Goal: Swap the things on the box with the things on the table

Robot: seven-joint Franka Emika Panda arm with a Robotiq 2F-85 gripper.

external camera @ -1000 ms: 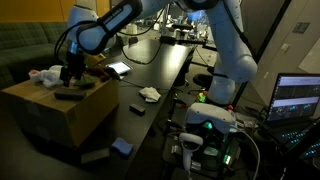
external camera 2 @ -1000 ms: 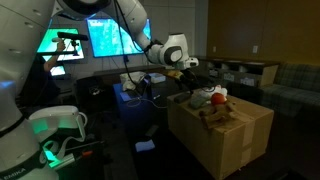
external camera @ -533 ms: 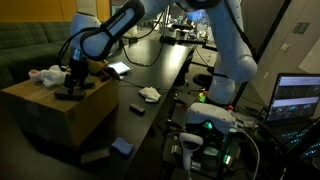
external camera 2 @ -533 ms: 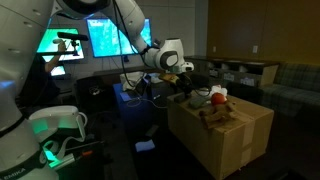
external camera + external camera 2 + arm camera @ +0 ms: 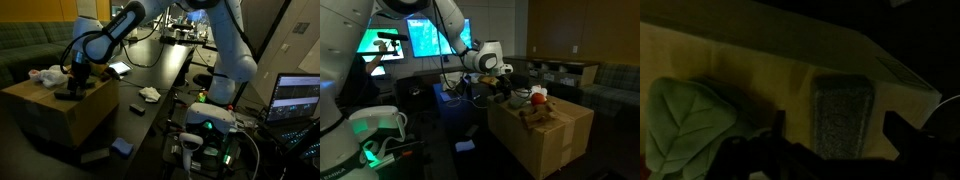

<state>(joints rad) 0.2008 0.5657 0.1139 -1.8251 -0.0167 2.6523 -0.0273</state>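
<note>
Since the earlier frame the black two-finger gripper (image 5: 76,80) has dropped closer to the flat top of the large brown cardboard box (image 5: 60,118) and edged toward its near side. The items on the box lie as they did. We see the fingers spread wide and empty.

In the wrist view they frame a grey rectangular textured pad (image 5: 843,112), which lies flat on the cardboard at 12 o'clock from the gripper, near the box's edge. A green leaf-shaped soft toy lies at 9 o'clock. We judge that the open, downward pose prepares a grasp on the pad as an early item to leave the box. The pad is thin, so the fingers would have to reach almost to the cardboard.

In an exterior view the box stands at 8 o'clock of the long glossy black table (image 5: 165,65), just beside it. Also on the box are a white crumpled bundle, at 9 o'clock from the gripper, and a red and brown soft toy (image 5: 533,105).

On the table wait a white crumpled wad (image 5: 150,94), a small dark block (image 5: 137,108) and a lit flat screen (image 5: 118,69). The leaf-shaped toy beside the pad is the nearest obstacle, since it could snag the finger on that side. A blue object on the table (image 5: 122,147) lies below the likely path.
</note>
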